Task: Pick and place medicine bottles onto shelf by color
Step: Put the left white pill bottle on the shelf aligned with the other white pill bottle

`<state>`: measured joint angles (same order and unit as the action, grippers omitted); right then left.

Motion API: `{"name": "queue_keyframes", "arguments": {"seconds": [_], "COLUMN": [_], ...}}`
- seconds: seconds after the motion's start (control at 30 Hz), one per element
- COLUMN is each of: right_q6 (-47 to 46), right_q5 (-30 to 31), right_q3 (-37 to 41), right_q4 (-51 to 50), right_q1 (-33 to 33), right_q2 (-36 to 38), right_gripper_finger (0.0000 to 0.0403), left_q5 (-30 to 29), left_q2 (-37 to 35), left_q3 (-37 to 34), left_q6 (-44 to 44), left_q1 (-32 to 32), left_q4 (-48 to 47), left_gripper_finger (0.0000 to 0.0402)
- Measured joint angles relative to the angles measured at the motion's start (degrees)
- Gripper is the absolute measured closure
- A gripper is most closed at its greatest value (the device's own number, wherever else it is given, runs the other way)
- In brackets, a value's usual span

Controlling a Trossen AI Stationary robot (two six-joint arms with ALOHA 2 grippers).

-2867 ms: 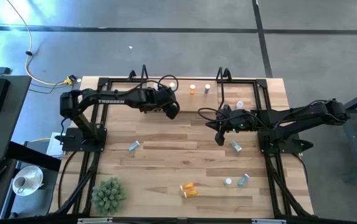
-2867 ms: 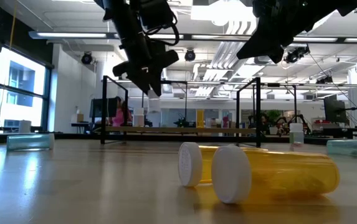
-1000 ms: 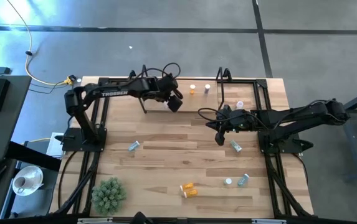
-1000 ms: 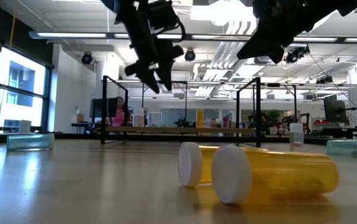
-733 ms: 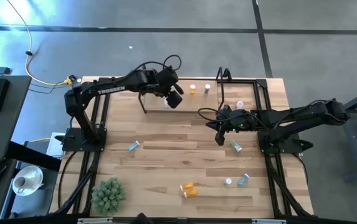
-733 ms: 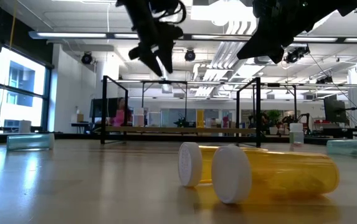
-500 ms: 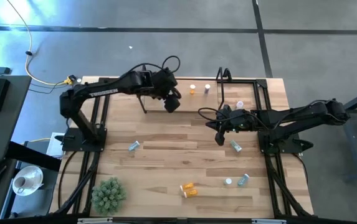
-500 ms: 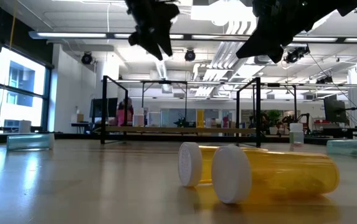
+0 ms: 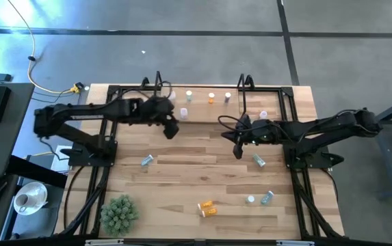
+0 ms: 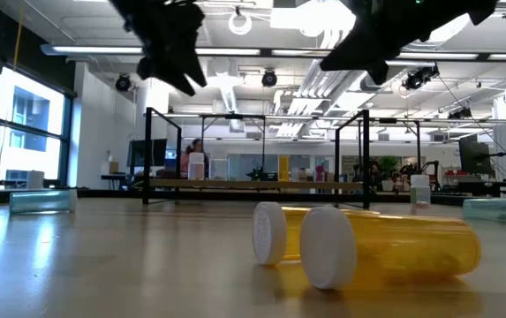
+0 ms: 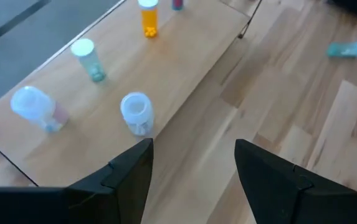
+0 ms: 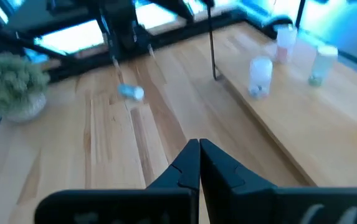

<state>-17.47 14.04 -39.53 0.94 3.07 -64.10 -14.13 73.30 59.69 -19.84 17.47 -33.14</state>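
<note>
High view: left gripper (image 9: 172,130), jaws apart and empty, hangs just before the shelf (image 11: 184,56), where five bottles stand upright, a whitish one (image 11: 135,113) nearest (caps up). Right gripper (image 9: 237,149) has its jaws together. Two orange bottles (image 10: 385,243) lie sideways, apparently touching.

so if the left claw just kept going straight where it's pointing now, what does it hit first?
Most likely the whitish bottle standing at the shelf's near edge. In the left wrist view it sits just ahead of the open left claw, slightly to one side. Depth is unclear, so the claw might meet the shelf board first.
</note>
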Motion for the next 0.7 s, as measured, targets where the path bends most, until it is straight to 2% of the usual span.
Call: {"name": "queue_keyframes", "arguments": {"seconds": [0.27,0.5,0.7], "right_q6": [4.8,6.1,7.5], "right_q5": [0.4,-2.1,-3.6], "right_q3": [-1.2,-9.3,-20.1], "right_q4": [9.9,8.2,1.1], "right_q1": [-1.9,-6.6,-10.8], "right_q2": [-6.5,-13.3,-20.8], "right_gripper_finger": [0.0402,0.0402,0.0402], "left_q5": [0.0,-0.2,-1.5], "left_q2": [-10.7,-15.1,-16.8], "left_q3": [-15.3,-23.2,-24.5], "left_q6": [-0.5,-0.5,1.6], "left_q1": [0.0,0.2,0.2], "left_q4": [10.4,14.8,15.2], "left_gripper_finger": [0.0188,0.0188,0.0188]}}
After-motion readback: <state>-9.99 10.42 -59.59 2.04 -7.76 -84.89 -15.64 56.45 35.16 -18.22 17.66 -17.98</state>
